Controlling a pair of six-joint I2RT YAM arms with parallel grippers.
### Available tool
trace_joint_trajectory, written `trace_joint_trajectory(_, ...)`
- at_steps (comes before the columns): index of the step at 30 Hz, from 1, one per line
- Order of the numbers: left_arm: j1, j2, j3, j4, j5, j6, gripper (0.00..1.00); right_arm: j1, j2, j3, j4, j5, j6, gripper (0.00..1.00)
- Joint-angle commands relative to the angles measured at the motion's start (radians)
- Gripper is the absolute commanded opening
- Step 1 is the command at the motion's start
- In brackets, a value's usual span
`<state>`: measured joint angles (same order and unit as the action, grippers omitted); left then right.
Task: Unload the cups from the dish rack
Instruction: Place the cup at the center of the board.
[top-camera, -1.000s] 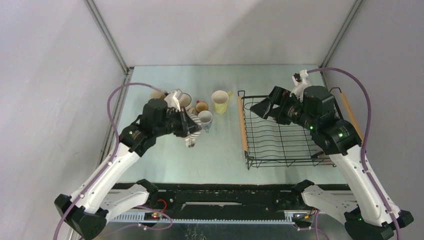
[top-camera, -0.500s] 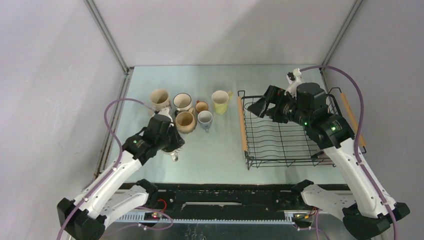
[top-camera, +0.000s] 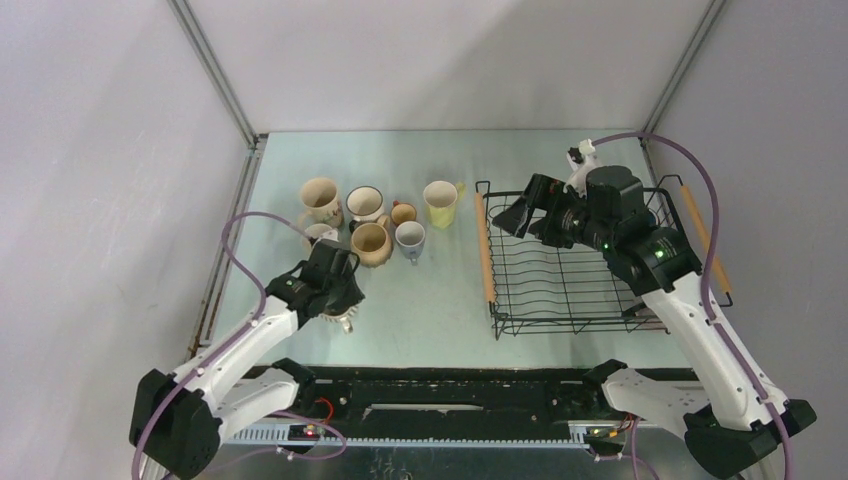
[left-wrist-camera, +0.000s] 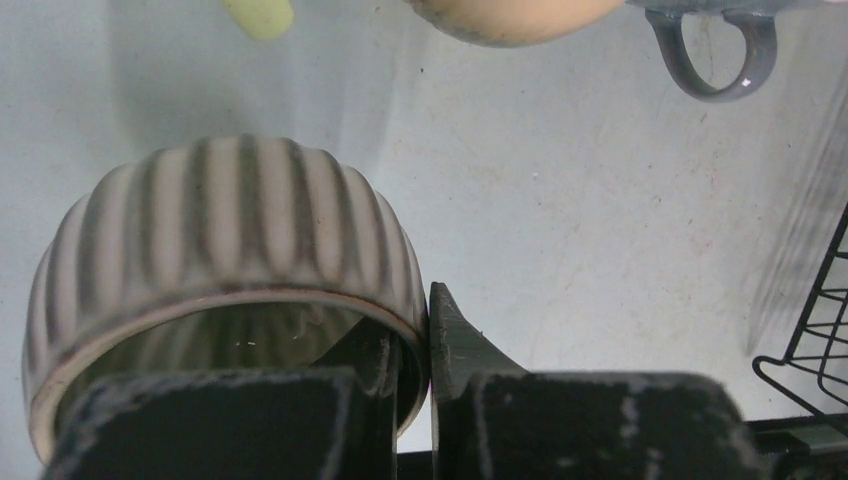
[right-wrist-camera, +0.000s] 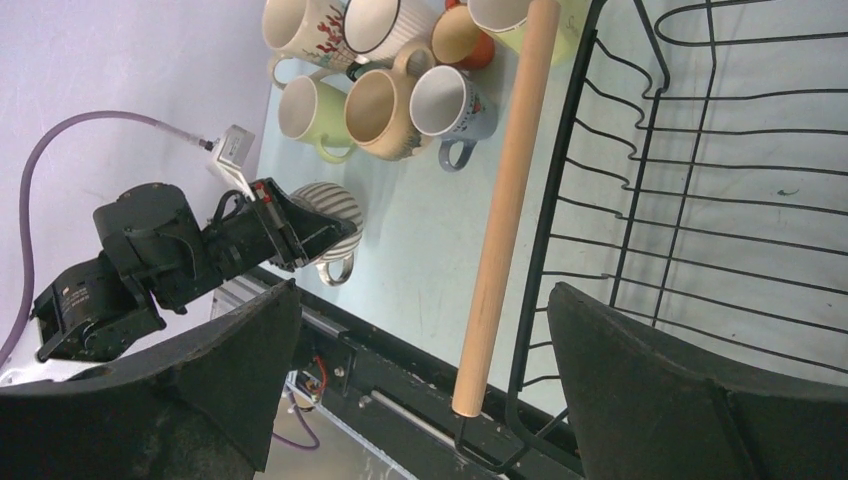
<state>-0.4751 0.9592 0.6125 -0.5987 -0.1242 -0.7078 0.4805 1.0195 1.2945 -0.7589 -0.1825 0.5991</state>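
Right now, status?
Left gripper shut on ribbed mug rim. Right gripper open over rack. Rack not empty; other cups grouped on table. Nothing blocking.

Brownish stripes are seen on the cream ribbed cup, and a tan cup, a grey cup, a pale yellow cup and a black wire dish rack with light wooden handles are shown.

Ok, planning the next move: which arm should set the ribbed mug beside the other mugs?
Left. The left gripper is shut on the ribbed mug, near the other mugs; the right gripper is open above the dish rack.
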Motion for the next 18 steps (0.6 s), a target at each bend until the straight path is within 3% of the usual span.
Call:
trace_joint_trajectory(1, 0.015, 0.022, -0.018, 0.145, -0.019, -0.010, 0.00, 0.010, 0.005, -0.003, 0.025, -0.005, -0.034, 1.00)
trace_joint_trajectory(11, 0.024, 0.081, -0.053, 0.217, -0.005, -0.013, 0.02, 0.009, 0.032, -0.003, 0.037, -0.020, -0.044, 1.00)
trace_joint_trajectory(18, 0.025, 0.097, -0.075, 0.244, 0.000, -0.024, 0.13, 0.010, 0.049, -0.004, 0.043, -0.021, -0.045, 1.00)
